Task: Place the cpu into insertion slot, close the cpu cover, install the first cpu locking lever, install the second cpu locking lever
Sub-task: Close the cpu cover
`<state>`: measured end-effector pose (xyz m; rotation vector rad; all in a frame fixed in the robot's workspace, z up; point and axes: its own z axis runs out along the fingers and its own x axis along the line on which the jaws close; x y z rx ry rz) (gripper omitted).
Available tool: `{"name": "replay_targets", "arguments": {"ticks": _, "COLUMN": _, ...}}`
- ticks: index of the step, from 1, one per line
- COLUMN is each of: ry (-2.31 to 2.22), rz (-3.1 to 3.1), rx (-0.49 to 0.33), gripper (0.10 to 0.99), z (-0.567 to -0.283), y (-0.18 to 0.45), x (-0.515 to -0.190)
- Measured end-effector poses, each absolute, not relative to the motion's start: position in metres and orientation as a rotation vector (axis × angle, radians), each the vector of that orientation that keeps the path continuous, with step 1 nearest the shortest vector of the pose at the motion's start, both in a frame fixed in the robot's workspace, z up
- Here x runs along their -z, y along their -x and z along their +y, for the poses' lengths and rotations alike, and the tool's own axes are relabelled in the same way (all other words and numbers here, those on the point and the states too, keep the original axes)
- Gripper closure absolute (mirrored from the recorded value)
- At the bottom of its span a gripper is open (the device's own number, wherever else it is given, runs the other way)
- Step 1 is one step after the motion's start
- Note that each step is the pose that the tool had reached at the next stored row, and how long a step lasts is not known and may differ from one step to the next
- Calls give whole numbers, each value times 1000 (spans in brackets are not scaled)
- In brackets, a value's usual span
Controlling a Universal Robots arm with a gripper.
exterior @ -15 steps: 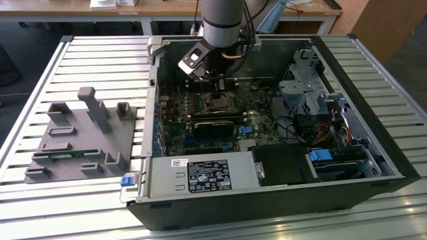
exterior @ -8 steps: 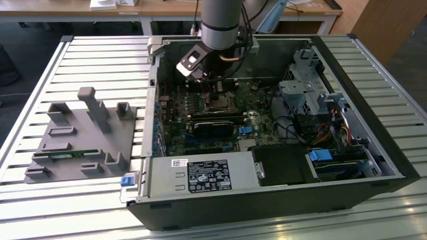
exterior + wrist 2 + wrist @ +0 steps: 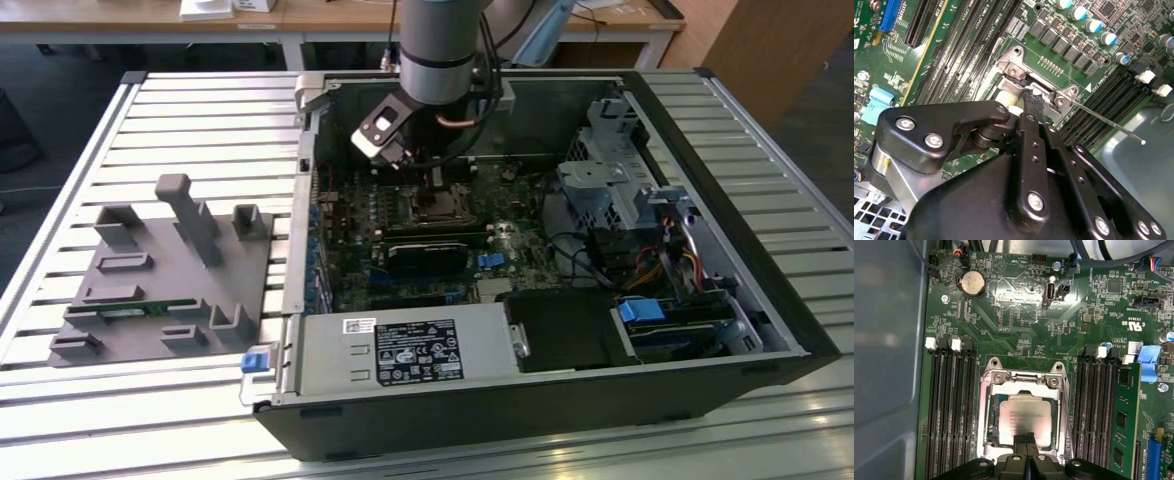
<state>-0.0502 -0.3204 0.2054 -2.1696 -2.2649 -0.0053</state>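
While the dull silver-grey square cpu (image 3: 1024,417) sits under the lowered thin silvery cpu cover (image 3: 1021,381), the black gripper (image 3: 1025,438), jaws together, touches its edge, and a thin steel lever (image 3: 1104,119) juts free, apparently unlatched.

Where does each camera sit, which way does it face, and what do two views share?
Exterior view: off the arm, high beside the open computer case, looking down into it; the arm shows.
First wrist view: on the arm, looking squarely onto the cpu inside the cpu cover; the claw shows at its tip.
Second wrist view: on the arm, slanting along the claw toward the cpu cover.
Both wrist views share the claw and the cpu cover.
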Motion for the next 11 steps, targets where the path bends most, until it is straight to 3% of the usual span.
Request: {"name": "replay_targets", "arguments": {"ticks": 11, "ry": 2170, "rz": -2265, "rx": 5, "gripper": 969, "z": -320, "y": 50, "x": -202}}
